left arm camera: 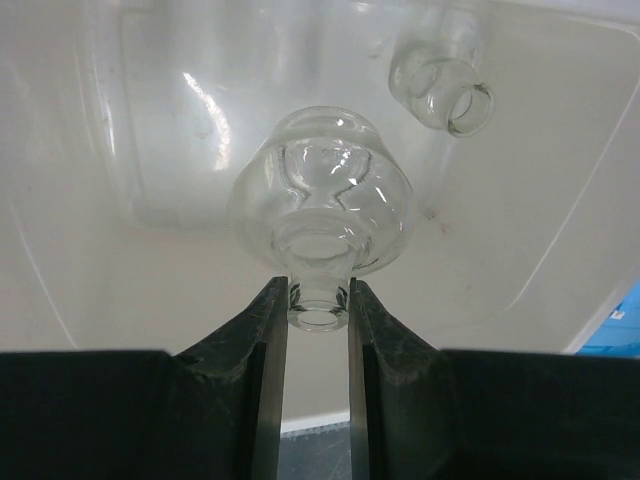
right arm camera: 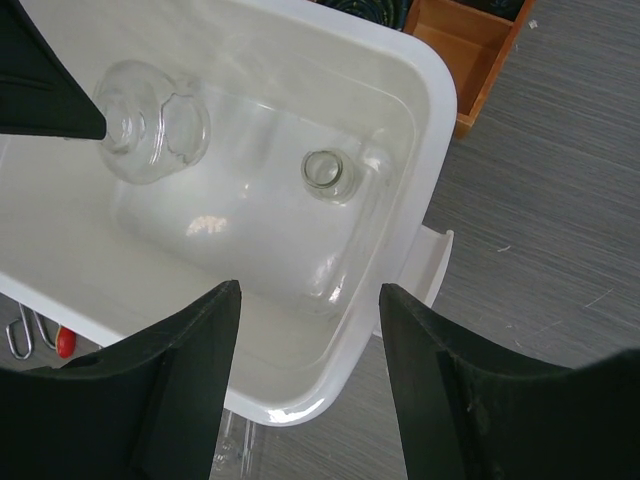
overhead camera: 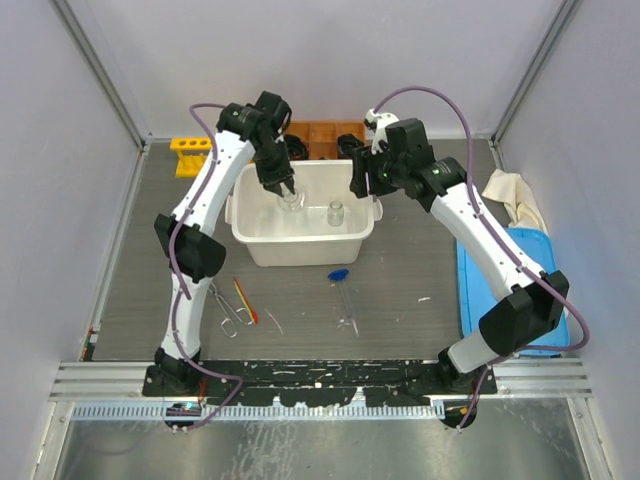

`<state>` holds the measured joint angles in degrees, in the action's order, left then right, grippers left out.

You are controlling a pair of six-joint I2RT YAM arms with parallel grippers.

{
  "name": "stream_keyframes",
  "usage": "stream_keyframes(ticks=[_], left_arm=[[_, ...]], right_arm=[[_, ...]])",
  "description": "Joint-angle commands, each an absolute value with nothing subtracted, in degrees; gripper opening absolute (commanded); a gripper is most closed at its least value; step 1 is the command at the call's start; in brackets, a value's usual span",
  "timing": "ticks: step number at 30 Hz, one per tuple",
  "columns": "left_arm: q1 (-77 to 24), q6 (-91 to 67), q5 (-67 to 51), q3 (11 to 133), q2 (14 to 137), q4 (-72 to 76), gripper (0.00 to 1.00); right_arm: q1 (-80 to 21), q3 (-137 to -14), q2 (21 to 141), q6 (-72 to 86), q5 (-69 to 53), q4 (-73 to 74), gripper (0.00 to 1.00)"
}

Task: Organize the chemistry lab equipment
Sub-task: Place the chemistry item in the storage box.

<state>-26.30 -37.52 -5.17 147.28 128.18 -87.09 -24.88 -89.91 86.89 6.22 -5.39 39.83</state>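
Observation:
My left gripper (left arm camera: 318, 300) is shut on the neck of a round clear glass flask (left arm camera: 320, 205), holding it inside the white tub (left arm camera: 560, 200), just above the floor. From above, that flask (overhead camera: 291, 200) hangs under the left gripper (overhead camera: 286, 190). A second small flask (overhead camera: 335, 213) stands upright in the tub (overhead camera: 305, 245). My right gripper (right arm camera: 310, 300) is open and holds nothing, hovering over the tub's right rim (right arm camera: 430, 110). Both flasks (right arm camera: 155, 125) (right arm camera: 328, 175) show below it. On the table lie the metal tongs (overhead camera: 225, 308), the red-orange stick (overhead camera: 245, 300) and the blue-bulb dropper (overhead camera: 340, 275). The yellow rack (overhead camera: 190, 155) stands far left.
A wooden organizer (overhead camera: 320, 135) sits behind the tub. A blue tray (overhead camera: 500, 290) lies along the right side, with a crumpled cloth (overhead camera: 515, 195) beyond it. The walls of the enclosure close in on left, right and back.

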Motion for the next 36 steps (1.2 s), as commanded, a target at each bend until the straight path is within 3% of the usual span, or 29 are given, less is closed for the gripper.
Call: stream_keyframes(ticks=[1, 36], left_arm=[[-27.4, -36.1, -3.3, 147.4, 128.8, -83.7, 0.0], [-29.4, -36.1, -3.5, 147.0, 139.1, -80.1, 0.0]], right_arm=[[-24.6, -91.7, 87.2, 6.9, -4.4, 37.0, 0.63], [-24.5, -91.7, 89.2, 6.3, -3.0, 36.9, 0.63]])
